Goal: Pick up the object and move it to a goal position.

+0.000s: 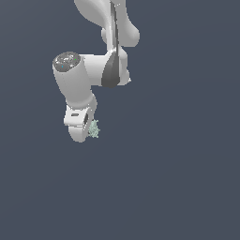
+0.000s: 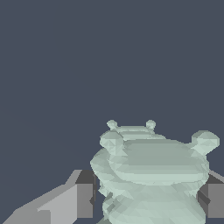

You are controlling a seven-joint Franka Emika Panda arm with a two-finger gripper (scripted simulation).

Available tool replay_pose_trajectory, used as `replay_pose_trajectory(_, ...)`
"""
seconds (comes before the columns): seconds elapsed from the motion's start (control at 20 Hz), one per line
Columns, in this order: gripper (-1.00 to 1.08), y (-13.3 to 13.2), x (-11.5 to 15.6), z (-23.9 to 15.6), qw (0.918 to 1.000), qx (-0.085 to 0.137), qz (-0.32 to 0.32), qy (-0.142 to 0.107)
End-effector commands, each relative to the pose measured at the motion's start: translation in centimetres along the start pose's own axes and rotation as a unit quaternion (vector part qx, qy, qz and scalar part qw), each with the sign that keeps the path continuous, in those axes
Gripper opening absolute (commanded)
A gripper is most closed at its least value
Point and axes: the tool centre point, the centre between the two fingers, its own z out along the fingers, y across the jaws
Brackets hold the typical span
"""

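The object (image 1: 94,129) is a tiny pale mint-green spiky lump that peeks out beside the white hand of the arm in the exterior view. My gripper (image 1: 89,133) points down there and its fingertips are hidden behind the hand. In the wrist view the object (image 2: 153,175) fills the space between the two grey fingers (image 2: 81,199), one on each side, and both pads press against it. My gripper (image 2: 146,201) is shut on the object.
A plain dark blue-grey surface (image 1: 178,178) spreads all around. The white arm links (image 1: 108,42) rise toward the top of the exterior view. No other objects or marker show.
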Motion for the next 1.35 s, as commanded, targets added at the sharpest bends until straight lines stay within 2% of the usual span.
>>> replay_pose_trajectory(0.0, -1.00, 0.9, -1.8, -2.2, 1.0000, 0.000, 0.000, 0.000)
replay_pose_trajectory(0.3, -1.00, 3.1, -5.7, -6.7, 1.0000, 0.000, 0.000, 0.000)
replay_pose_trajectory(0.6, -1.00, 4.6, -8.3, -9.7, 1.0000, 0.000, 0.000, -0.001)
replay_pose_trajectory(0.95, -1.00, 5.6, -9.8, -11.5, 1.0000, 0.001, 0.000, -0.001)
replay_pose_trajectory(1.3, -1.00, 6.0, -10.2, -11.9, 1.0000, 0.001, 0.000, -0.001)
